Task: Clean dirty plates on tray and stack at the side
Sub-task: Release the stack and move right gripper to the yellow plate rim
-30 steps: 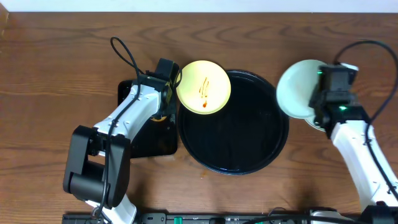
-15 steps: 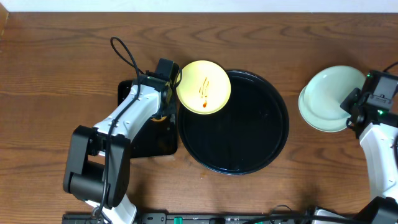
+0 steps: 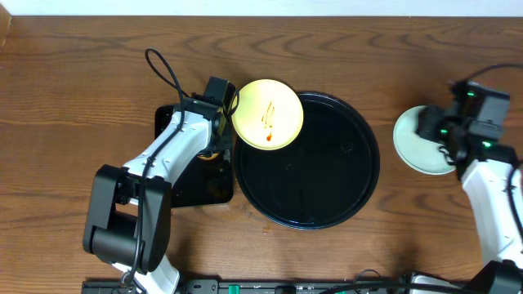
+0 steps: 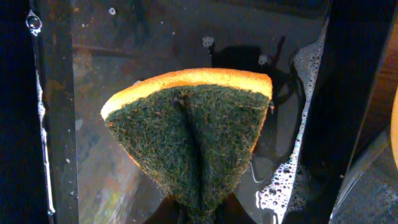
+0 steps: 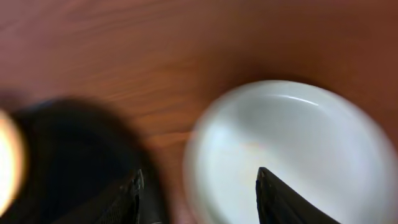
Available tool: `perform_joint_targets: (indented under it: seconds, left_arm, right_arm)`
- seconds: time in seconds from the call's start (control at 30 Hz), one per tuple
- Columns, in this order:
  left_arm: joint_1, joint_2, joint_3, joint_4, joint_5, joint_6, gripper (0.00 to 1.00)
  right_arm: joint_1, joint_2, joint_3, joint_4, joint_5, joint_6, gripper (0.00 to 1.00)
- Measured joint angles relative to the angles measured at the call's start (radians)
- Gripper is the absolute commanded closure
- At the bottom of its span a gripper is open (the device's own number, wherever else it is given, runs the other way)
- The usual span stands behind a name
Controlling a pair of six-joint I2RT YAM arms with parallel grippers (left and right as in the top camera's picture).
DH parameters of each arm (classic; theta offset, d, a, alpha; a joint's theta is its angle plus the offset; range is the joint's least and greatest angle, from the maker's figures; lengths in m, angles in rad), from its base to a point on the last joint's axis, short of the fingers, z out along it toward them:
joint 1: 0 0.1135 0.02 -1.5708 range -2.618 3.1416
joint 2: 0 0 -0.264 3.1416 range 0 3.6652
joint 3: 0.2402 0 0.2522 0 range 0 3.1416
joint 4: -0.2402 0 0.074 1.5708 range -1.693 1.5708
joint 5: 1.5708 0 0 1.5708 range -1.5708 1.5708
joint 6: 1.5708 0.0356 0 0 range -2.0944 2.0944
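1. Currently the left hand (image 4: pixel 199 214) pinches a sponge (image 4: pixel 193 124) tight
2. Meanwhile the right hand (image 5: pixel 199 193) is spread open over the mint plate (image 3: pixel 413 143) on the counter (image 3: pixel 82 65)
3. Streaked yellow plate (image 3: pixel 268 113) overlaps the tray (image 3: pixel 327 204) rim

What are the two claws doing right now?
Left gripper: closed on the sponge.
Right gripper: open, holding nothing, over a plate.

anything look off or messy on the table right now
The pale yellow plate carries reddish sauce streaks and overhangs the upper-left rim of the round black tray, partly off it. The sponge is pinched into a fold above foamy water.
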Motion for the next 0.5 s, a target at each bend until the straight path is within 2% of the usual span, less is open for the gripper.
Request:
perform_joint_targets:
  seconds: [0.2,0.5]
  left_arm:
    - [0.000,0.000,0.000,0.000,0.000,0.000,0.89]
    - [0.000,0.000,0.000,-0.002,0.000,0.000,0.89]
  right_arm:
    - [0.199,0.040,0.000,0.072,-0.128,-0.056,0.41]
    - [0.410,0.254,0.000,0.288,-0.166,-0.039,0.41]
